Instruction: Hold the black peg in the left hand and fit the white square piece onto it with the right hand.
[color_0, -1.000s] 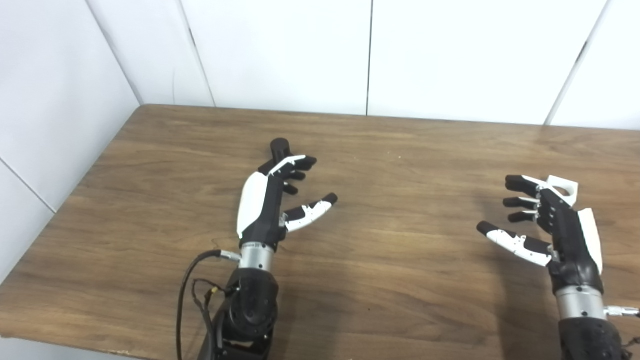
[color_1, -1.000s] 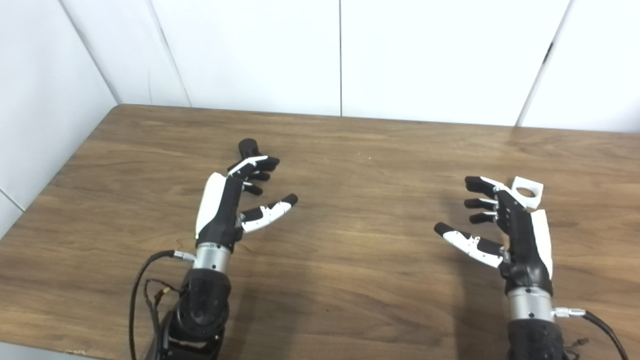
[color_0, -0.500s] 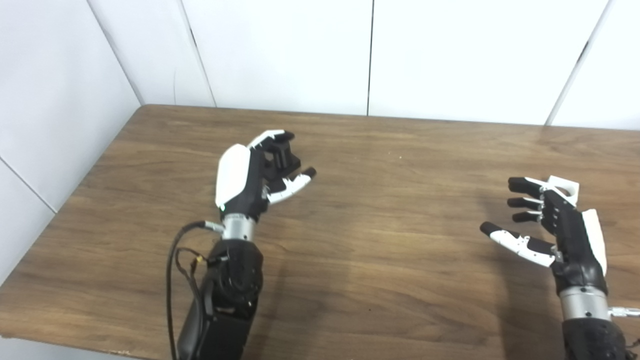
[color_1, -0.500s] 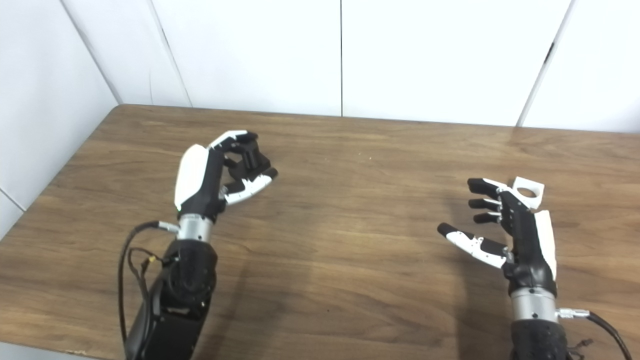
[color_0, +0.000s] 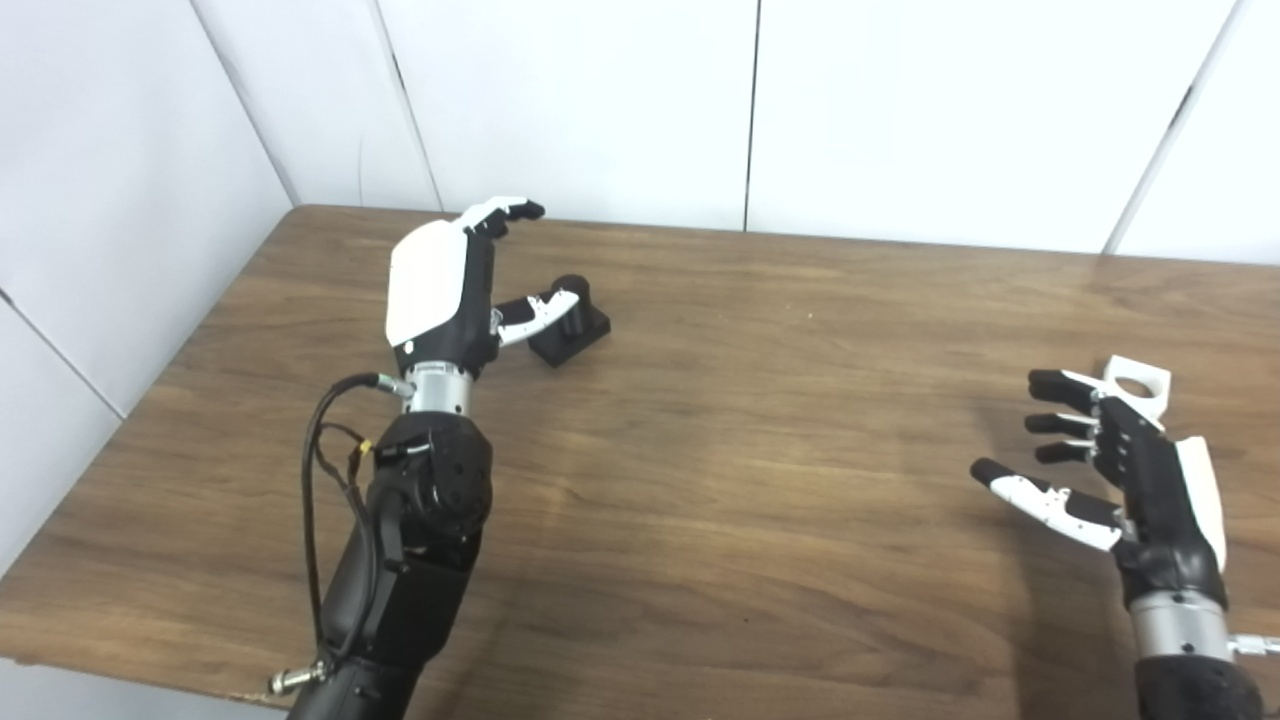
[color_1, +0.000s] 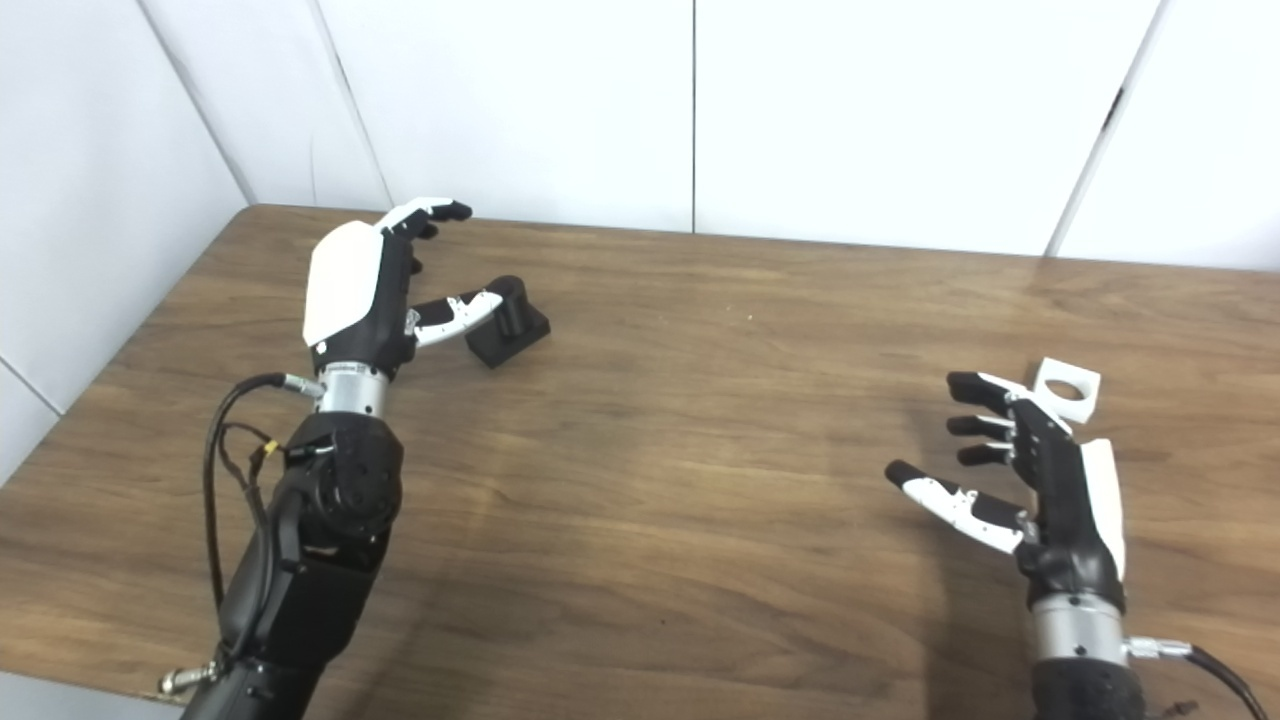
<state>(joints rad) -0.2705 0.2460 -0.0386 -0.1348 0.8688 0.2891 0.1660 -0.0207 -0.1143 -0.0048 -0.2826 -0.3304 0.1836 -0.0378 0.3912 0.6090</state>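
Black peg (color_0: 572, 322) on its square base stands upright on the wooden table (color_0: 760, 470), far-left area, just beside the left hand (color_0: 450, 295); that hand is raised with fingers spread and holds nothing, its thumb tip overlapping the peg in both views, actual contact not resolvable. White square piece (color_1: 1068, 387) with round hole sits on the table at right, just behind the fingertips of the right hand (color_1: 1030, 480), which hovers with fingers apart and empty. No legible writing in either view; both views show the same items.
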